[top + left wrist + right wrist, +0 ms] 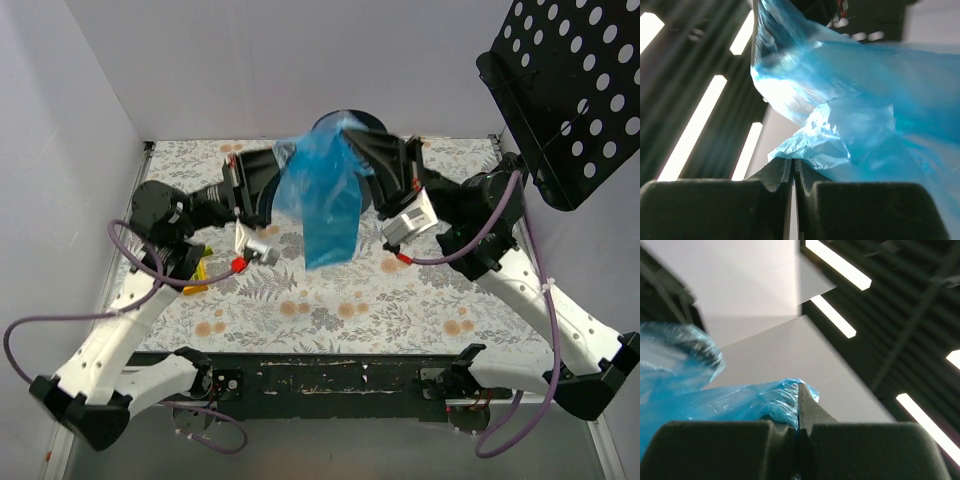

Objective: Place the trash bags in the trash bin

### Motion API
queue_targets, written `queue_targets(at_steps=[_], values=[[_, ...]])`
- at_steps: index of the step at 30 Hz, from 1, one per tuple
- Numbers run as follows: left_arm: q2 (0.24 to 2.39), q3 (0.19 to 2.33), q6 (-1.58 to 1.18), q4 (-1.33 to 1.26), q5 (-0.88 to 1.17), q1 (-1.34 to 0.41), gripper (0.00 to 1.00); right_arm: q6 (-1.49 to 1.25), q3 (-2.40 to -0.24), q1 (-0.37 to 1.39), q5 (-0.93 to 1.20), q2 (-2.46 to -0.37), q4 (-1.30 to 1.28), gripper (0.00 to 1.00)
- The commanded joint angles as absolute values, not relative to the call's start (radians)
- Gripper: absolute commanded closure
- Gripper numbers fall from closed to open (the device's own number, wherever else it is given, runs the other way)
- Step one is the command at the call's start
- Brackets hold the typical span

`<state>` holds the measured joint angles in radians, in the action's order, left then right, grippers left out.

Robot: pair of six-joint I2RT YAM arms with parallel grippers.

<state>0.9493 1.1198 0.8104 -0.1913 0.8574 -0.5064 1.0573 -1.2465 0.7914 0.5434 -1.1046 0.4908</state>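
- Two claws are pinched shut, and each one bites a top edge of the blue trash bag (325, 205).
- Your left claw (792, 167) has its tips pressed together, with crinkly blue film caught right at the very end. That is a small bite, so I think it could slip.
- Your right claw (798, 402) is shut too, with the film squeezed in on its left side.
- Between the two claws the bag hangs down like a wet towel, up in the air by the trash bin (365, 119). The bin sits at the far middle of the table (300, 310), mostly hidden behind the bag and claws. You cannot tell from here if the bag's low end is over the bin's mouth.
- To do this step well, hold both pinches tight and move both claws at the same speed. Then the thin film should not rip or pull free.
- Get the low end over the bin's mouth first, then go down slowly so the bag folds inside. Let go only when most of it is in.
- Both arms reach up and forward from the near edge and lean in toward each other. Their claws point up, since each wrist view looks at the ceiling lights.
- Keep your right arm away from the black music stand (570, 90) on its side.
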Motion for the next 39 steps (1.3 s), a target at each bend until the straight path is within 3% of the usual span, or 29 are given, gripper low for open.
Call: queue_targets(at_steps=[1, 5, 6, 8, 9, 11, 12, 13, 14, 15, 18, 20, 22, 25, 32, 39], values=[[1.121, 1.323, 0.958, -0.672, 0.761, -0.512, 1.00, 1.120, -1.495, 0.793, 0.516, -1.265, 0.972, 0.99], [1.335, 1.575, 1.028, -0.842, 0.710, -0.520, 1.00, 1.103, -1.922, 0.790, 0.483, -1.522, 1.091, 0.99], [1.394, 1.645, 1.007, -0.865, 0.656, -0.520, 1.00, 1.073, -2.013, 0.787, 0.448, -1.630, 1.089, 0.99], [1.545, 1.863, 0.848, -0.844, 0.405, -0.499, 1.00, 0.949, -2.442, 0.717, 0.361, -1.888, 0.951, 0.99], [1.653, 2.007, 0.745, -0.713, 0.124, -0.455, 1.00, 0.896, -2.586, 0.662, 0.330, -2.004, 0.865, 0.99], [1.880, 2.391, 0.518, -0.021, -0.200, -0.338, 1.00, 0.996, -2.588, 0.621, 0.199, -2.129, 0.501, 0.99], [1.955, 2.549, 0.388, 0.393, -0.233, -0.296, 1.00, 0.997, -2.495, 0.605, 0.102, -2.119, 0.278, 0.99], [1.973, 2.601, 0.239, 0.698, -0.137, -0.252, 1.00, 0.876, -2.399, 0.571, 0.063, -2.061, 0.117, 0.99], [1.932, 2.553, 0.122, 0.930, -0.010, -0.209, 1.00, 0.757, -2.234, 0.521, 0.183, -1.978, 0.003, 0.99], [1.831, 2.364, 0.016, 1.009, 0.112, -0.180, 1.00, 0.702, -2.022, 0.491, 0.306, -1.862, -0.068, 0.99], [1.387, 1.630, 0.201, 1.055, 0.436, -0.183, 1.00, 0.754, -1.528, 0.497, 0.539, -1.529, -0.164, 0.99], [0.996, 1.313, 0.319, 1.002, 0.564, -0.201, 1.00, 0.732, -1.258, 0.543, 0.584, -1.320, -0.100, 0.99], [0.745, 1.137, 0.280, 0.884, 0.671, -0.206, 1.00, 0.651, -1.102, 0.595, 0.589, -1.159, -0.011, 0.99], [0.626, 1.100, 0.171, 0.853, 0.782, -0.204, 1.00, 0.542, -1.080, 0.684, 0.546, -1.071, -0.035, 0.99], [0.751, 1.132, -0.210, 0.662, 0.710, -0.204, 1.00, 0.431, -1.115, 0.727, 0.333, -1.143, 0.103, 0.99], [0.888, 1.256, -0.491, 0.468, 0.439, -0.204, 1.00, 0.385, -1.291, 0.726, 0.238, -1.242, 0.109, 0.99]])
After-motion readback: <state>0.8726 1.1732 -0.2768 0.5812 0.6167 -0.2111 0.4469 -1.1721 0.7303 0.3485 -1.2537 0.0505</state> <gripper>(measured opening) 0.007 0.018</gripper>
